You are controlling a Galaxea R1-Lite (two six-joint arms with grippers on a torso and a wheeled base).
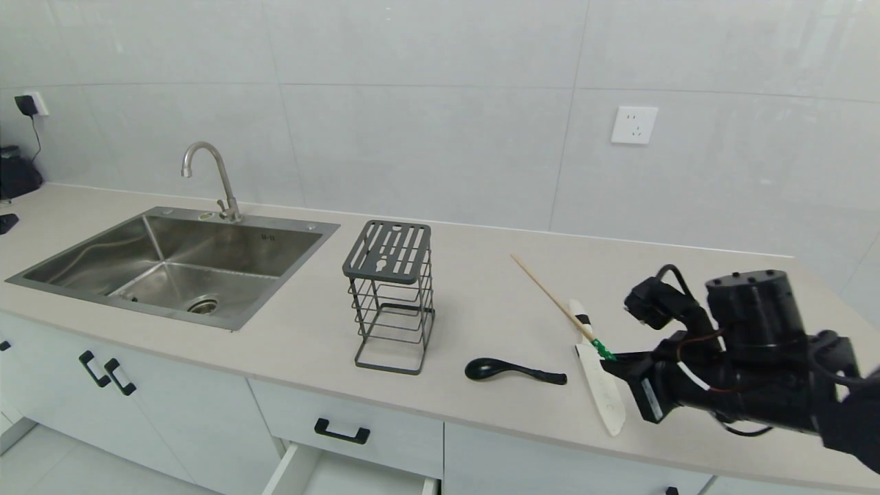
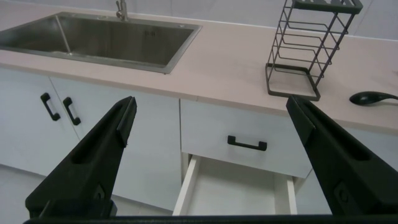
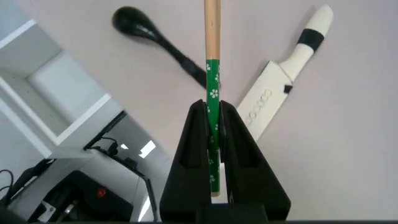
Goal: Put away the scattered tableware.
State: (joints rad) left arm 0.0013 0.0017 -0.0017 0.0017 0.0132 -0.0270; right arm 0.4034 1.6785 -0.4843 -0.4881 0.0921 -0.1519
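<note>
Your right gripper [image 3: 213, 112] pinches the chopstick [image 1: 550, 294] only at its green end (shaft held clear of the white knife [image 1: 603, 388] on the counter [image 1: 481, 309]), so it may pivot.

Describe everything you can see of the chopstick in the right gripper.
The chopstick is a thin stick, pale wood-coloured, with a green end dotted with small white flowers. The right gripper is shut on that green end. Its shaft slants over the handle of the white knife; whether its tip touches the counter is unclear.
</note>
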